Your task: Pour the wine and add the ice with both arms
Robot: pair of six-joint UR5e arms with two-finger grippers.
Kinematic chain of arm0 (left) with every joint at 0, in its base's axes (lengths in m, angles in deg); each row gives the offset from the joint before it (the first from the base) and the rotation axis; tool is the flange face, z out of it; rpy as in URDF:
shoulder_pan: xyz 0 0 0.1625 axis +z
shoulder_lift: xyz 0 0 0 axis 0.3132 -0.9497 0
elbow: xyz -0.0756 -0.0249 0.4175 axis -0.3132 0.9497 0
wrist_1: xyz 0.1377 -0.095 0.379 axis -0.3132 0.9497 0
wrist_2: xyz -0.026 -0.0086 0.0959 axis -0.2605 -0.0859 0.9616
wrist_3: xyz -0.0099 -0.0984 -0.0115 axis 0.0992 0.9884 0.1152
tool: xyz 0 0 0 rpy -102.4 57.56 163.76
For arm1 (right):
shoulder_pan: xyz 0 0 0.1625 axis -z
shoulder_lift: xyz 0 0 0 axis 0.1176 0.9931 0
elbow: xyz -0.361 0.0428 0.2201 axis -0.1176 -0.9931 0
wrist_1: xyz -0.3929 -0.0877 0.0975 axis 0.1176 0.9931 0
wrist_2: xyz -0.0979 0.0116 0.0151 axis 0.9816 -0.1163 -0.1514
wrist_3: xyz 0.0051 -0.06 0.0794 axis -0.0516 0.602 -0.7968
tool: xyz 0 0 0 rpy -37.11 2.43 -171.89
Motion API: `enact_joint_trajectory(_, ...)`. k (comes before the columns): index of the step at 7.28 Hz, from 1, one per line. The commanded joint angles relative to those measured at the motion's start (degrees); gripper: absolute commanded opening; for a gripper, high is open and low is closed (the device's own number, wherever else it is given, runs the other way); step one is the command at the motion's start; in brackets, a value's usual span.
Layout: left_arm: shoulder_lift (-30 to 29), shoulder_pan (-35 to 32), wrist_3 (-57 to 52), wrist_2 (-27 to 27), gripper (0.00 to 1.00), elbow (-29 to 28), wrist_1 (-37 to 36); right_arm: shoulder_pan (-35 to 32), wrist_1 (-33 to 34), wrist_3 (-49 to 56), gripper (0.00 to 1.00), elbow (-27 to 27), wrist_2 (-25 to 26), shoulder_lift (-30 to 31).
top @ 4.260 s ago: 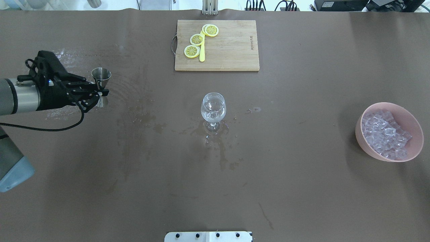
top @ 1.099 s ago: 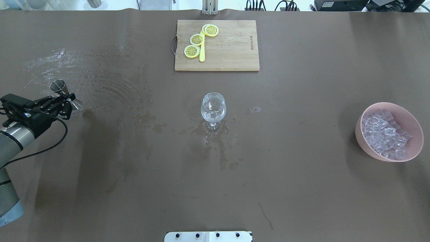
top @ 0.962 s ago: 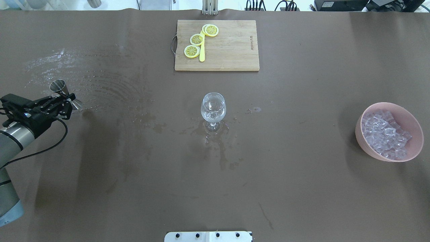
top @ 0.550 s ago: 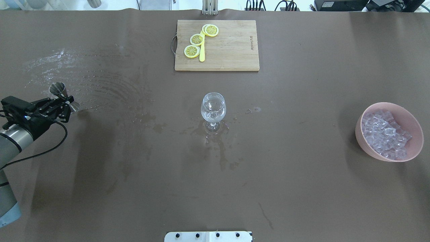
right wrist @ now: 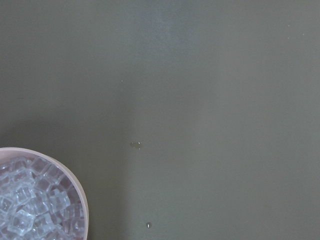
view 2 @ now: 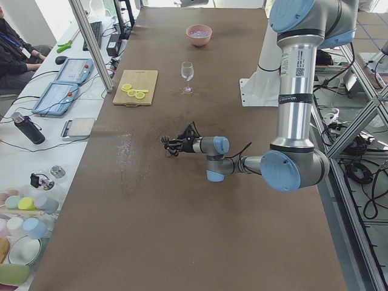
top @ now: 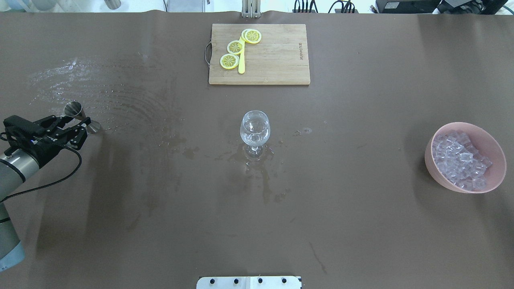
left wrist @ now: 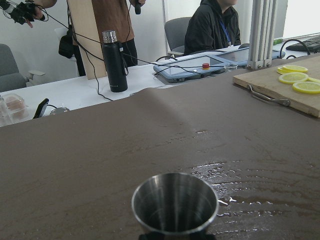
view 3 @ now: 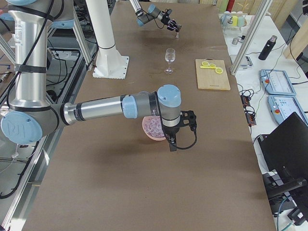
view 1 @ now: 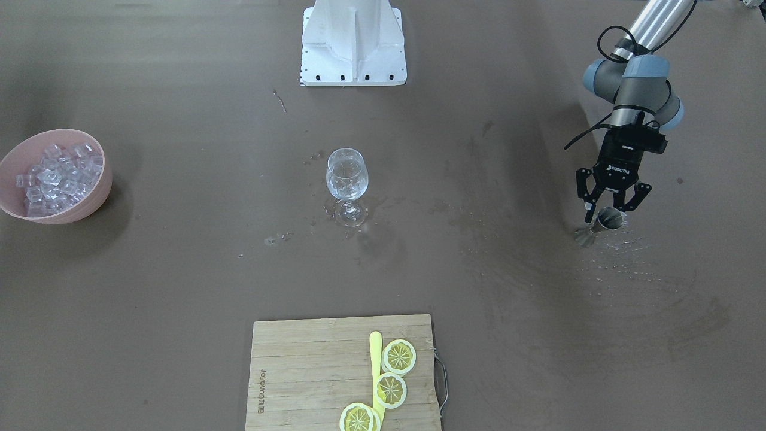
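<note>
A steel jigger [top: 78, 114] stands on the wet table at my far left; it also shows in the front view [view 1: 605, 221]. My left gripper [top: 83, 127] [view 1: 611, 206] is open, its fingers spread either side of the jigger's waist. The left wrist view looks into the empty jigger cup [left wrist: 175, 202]. A clear wine glass [top: 255, 128] [view 1: 347, 176] stands upright mid-table. The ice [top: 459, 160] [right wrist: 30, 205] fills a pink bowl [top: 434, 173] at the right. My right gripper [view 3: 173, 139] hangs beside the bowl; I cannot tell whether it is open or shut.
A wooden cutting board [top: 277, 60] with lemon slices [top: 229, 61] and a yellow knife [top: 241, 64] lies at the far edge. Wet streaks [top: 120, 100] cover the table's left part, and a puddle surrounds the glass foot. The white base block [view 1: 353, 42] stands at my side.
The left arm carried the jigger leftward away from the glass and lowered it to the table. In the last half second its fingers opened off the jigger.
</note>
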Motion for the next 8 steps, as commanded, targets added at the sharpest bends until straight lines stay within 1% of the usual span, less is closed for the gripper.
enact_joint_trajectory(1,0.0,0.0,-0.2,-0.3,0.72,0.0,0.2,0.0,0.0,0.0,1.0,0.0,0.0,-0.1)
enact_joint_trajectory(2,0.0,0.0,-0.2,-0.3,0.9,0.0,0.2,0.1,-0.1,0.0,1.0,0.0,0.0,-0.1)
enact_joint_trajectory(3,0.1,0.0,-0.3,-0.4,0.97,0.0,0.2,0.0,0.0,0.0,1.0,0.0,0.0,-0.1)
enact_joint_trajectory(5,1.8,0.0,-0.3,-0.8,0.97,0.0,1.4,0.0,0.0,0.0,1.0,0.0,0.0,-0.1)
enact_joint_trajectory(8,7.0,3.2,-0.1,-1.0,0.97,0.2,8.4,0.0,-0.1,0.1,1.0,0.0,0.0,0.0)
